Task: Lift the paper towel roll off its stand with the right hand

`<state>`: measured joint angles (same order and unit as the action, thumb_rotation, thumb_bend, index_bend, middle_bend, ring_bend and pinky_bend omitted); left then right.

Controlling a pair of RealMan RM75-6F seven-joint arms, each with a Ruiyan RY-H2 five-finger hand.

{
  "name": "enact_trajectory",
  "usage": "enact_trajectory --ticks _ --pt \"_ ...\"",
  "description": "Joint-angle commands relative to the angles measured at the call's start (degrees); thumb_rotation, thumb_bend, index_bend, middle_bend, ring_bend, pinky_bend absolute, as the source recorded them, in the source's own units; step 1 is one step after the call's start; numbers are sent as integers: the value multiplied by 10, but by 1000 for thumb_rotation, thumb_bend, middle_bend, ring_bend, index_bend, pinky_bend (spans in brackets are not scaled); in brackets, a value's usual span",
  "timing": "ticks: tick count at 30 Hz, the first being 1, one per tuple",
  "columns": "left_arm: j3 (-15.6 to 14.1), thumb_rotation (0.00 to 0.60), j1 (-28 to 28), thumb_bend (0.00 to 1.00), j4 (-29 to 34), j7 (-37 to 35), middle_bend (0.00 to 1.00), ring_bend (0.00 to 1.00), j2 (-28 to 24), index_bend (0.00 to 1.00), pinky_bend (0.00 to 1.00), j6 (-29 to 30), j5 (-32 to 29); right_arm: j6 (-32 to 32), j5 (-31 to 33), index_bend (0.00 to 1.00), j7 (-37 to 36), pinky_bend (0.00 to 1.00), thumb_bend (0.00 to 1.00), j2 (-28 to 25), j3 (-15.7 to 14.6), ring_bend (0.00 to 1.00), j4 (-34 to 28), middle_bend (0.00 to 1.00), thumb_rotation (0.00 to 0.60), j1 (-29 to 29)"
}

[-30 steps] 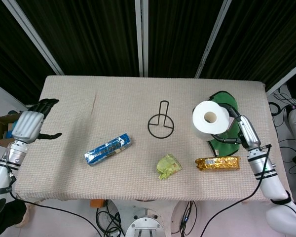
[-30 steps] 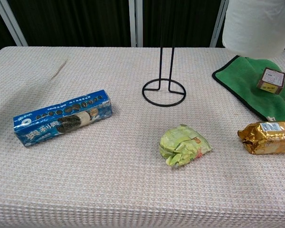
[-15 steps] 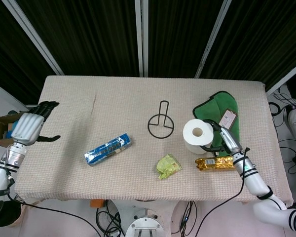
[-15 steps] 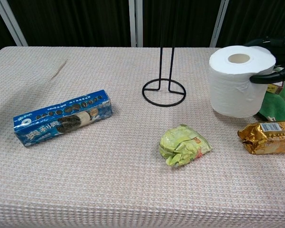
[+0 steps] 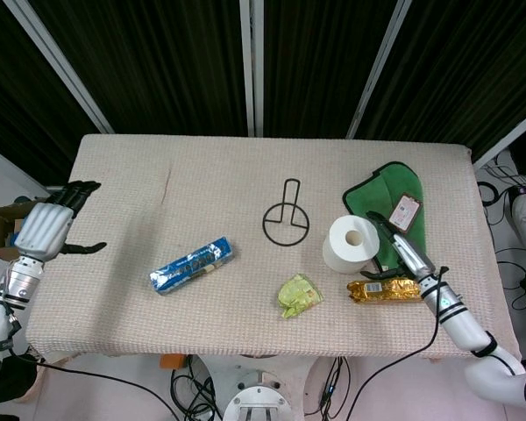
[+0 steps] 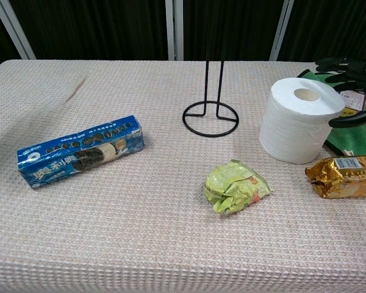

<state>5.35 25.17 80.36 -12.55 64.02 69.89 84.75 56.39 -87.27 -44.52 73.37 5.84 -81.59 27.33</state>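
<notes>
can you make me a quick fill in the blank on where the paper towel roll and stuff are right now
1. The paper towel roll stands on the ____, off its stand.
2. The gold snack packet lies to the ____ of the green crumpled packet in the chest view.
3. The small box rests on the ____ cloth.

Missing words: table; right; green

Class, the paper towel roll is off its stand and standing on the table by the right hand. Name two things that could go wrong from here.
1. The right hand sits close against the paper towel roll, fingers spread; pulling away could nudge the upright roll over.
2. The roll stands beside the gold snack packet and at the green cloth edge, so a push could drive it into the packet or tilt it on the cloth.
</notes>
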Motion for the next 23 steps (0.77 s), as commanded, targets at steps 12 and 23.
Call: enact_trajectory --ticks 12,23 --pt "-87 346 -156 89 45 97 81 81 -18 97 238 169 54 274 -10 0 463 0 45 -164 -80 0 -81 0 600 -226" --pt "-100 174 -215 88 11 118 42 55 23 82 228 226 68 303 -9 0 375 0 82 -101 -82 0 27 0 600 -262"
